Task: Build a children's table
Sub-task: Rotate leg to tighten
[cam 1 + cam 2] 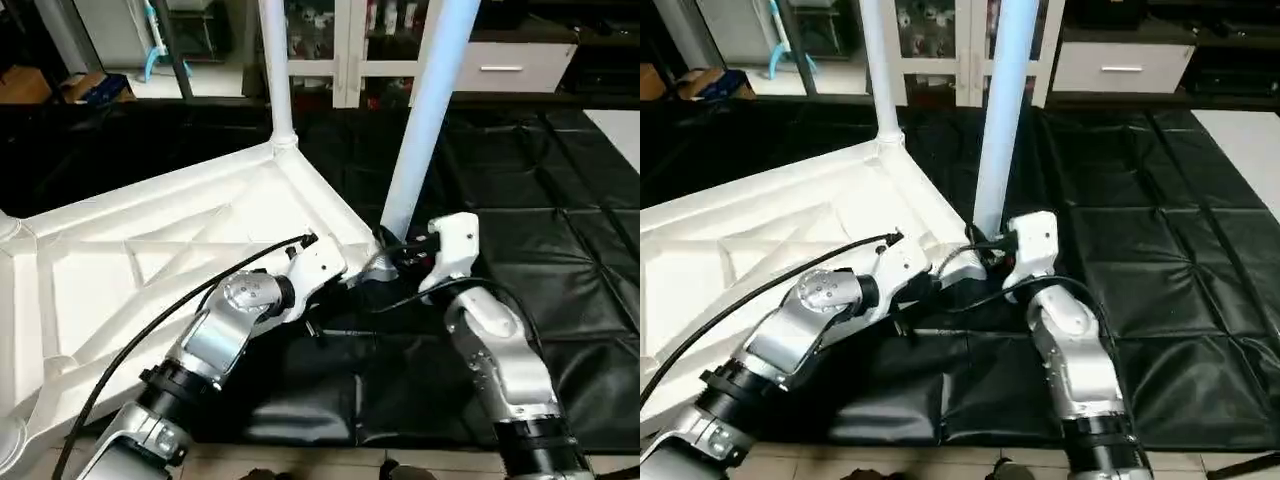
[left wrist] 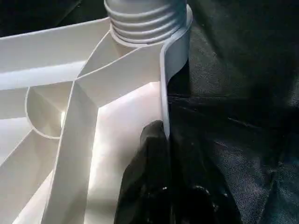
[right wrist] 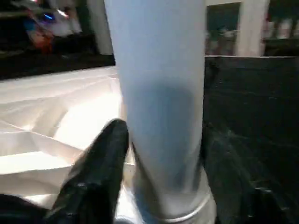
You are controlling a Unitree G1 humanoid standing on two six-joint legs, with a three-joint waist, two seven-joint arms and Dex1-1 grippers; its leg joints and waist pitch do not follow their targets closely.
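Left eye view: the white plastic rectangular tabletop (image 1: 150, 270) lies upside down on a black padded floor mat (image 1: 540, 210), its X-ribbed underside facing up. A long white tube leg (image 1: 276, 60) stands upright in the far corner socket, and a second white tube leg (image 1: 425, 110) stands in the near right corner, leaning slightly. The left gripper (image 1: 335, 268) reaches across the tabletop's near right edge toward that corner. The right gripper (image 1: 400, 255) sits at the foot of the second leg, just beside the left one.

Right eye view: the same layout, with both silver forearms converging on the near right corner. White cabinets (image 1: 970, 45) stand beyond the mat.

Left wrist view: the left gripper's black fingers (image 2: 149, 177) are pressed together over the tabletop's thin rim wall, pinching it just below the threaded corner socket (image 2: 145, 21).

Right wrist view: a black finger (image 3: 96, 172) of the right gripper lies against one side of the second leg near its base, where it meets the socket collar. The other finger is hidden, so I cannot tell whether the gripper clamps the leg or stands spread around it.
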